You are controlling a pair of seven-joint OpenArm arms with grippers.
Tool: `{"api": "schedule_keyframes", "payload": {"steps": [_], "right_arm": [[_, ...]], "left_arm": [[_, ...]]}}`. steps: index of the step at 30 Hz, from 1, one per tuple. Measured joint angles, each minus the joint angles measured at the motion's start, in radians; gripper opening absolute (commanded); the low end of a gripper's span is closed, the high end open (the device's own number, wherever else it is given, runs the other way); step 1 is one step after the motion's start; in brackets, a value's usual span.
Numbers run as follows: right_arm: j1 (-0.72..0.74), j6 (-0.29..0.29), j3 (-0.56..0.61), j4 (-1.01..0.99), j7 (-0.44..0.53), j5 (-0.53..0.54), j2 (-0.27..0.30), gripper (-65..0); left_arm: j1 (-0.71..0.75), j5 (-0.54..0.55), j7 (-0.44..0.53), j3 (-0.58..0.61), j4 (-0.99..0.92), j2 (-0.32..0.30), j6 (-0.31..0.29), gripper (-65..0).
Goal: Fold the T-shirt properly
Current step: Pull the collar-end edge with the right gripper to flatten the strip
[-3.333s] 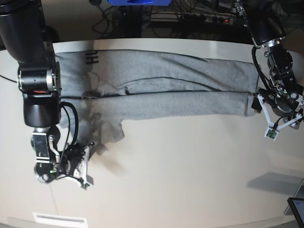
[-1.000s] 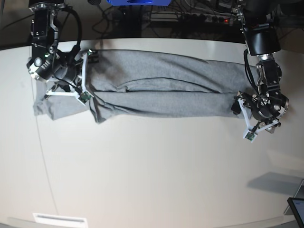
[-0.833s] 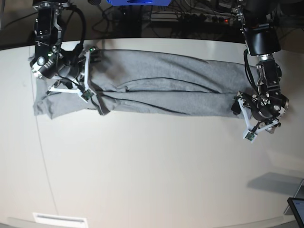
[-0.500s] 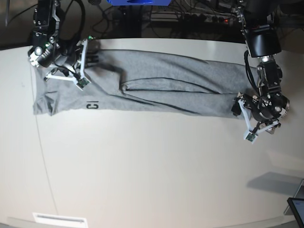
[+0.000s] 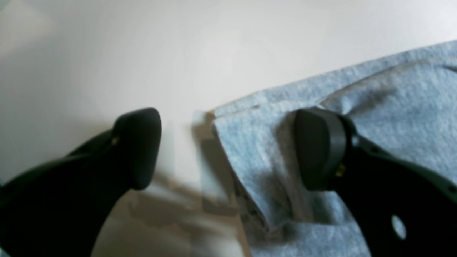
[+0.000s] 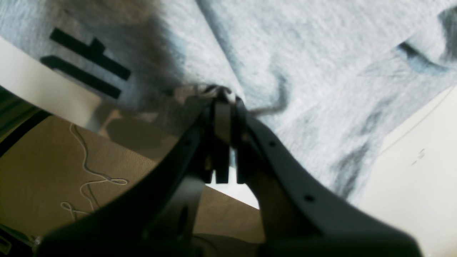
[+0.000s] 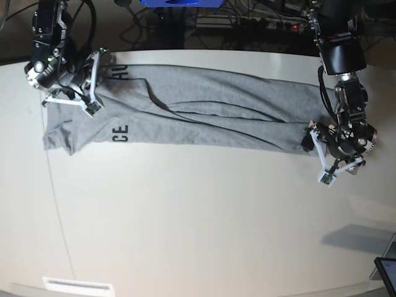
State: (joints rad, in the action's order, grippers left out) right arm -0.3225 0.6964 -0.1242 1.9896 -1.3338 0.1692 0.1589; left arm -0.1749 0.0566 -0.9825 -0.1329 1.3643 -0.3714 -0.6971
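The grey T-shirt (image 7: pixel 204 105) lies in a long band across the far half of the white table (image 7: pixel 204 216), with black letters (image 7: pixel 120 133) showing near its left end. My right gripper (image 7: pixel 101 63) is at the shirt's far left corner. In the right wrist view this gripper (image 6: pixel 225 103) is shut on a pinch of T-shirt (image 6: pixel 303 53) beside black lettering (image 6: pixel 85 64). My left gripper (image 7: pixel 308 138) is at the shirt's right end. In the left wrist view it (image 5: pixel 228 150) stands open astride the T-shirt (image 5: pixel 392 107) corner, one finger (image 5: pixel 317 150) over the cloth, the other (image 5: pixel 137 146) over bare table.
A tablet corner (image 7: pixel 387 272) pokes in at the front right and a white label (image 7: pixel 77 286) sits at the front left edge. Behind the table are cables and a blue object (image 7: pixel 179 3). The table's far edge runs just behind the right gripper.
My right gripper has pulled the shirt's upper layer left and back, opening the left end flat so the black letters show. The left gripper has stayed at the right end, open.
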Motion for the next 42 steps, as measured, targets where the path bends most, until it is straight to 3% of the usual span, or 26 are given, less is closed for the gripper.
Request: {"api": "schedule_keyframes", "payload": {"steps": [8, 13, 26, 36, 42], "right_arm": [[-0.037, 0.000, 0.000, 0.000, 0.005, 0.000, -0.004, -65.0], [-0.049, 0.000, -0.025, 0.005, 0.008, 0.000, -0.039, -65.0], [0.016, 0.000, -0.029, 0.005, -0.004, -0.002, -0.056, -65.0], [-0.013, 0.000, -0.150, 0.005, 0.000, 0.007, -0.085, -65.0], [-0.013, 0.000, -0.153, 0.002, 0.000, 0.006, -0.093, -65.0]], "left_arm": [[-0.012, -0.005, -0.016, -0.002, 0.000, 0.004, 0.000, -7.9], [-0.016, -0.003, -0.015, 0.001, -0.001, 0.008, 0.000, -7.9], [-0.017, -0.016, -0.007, -0.002, -0.003, 0.027, 0.011, -7.9], [-0.019, -0.012, -0.005, -0.002, -0.005, 0.028, 0.011, -7.9], [-0.019, -0.012, -0.004, -0.002, -0.002, 0.028, 0.011, -7.9]]}}
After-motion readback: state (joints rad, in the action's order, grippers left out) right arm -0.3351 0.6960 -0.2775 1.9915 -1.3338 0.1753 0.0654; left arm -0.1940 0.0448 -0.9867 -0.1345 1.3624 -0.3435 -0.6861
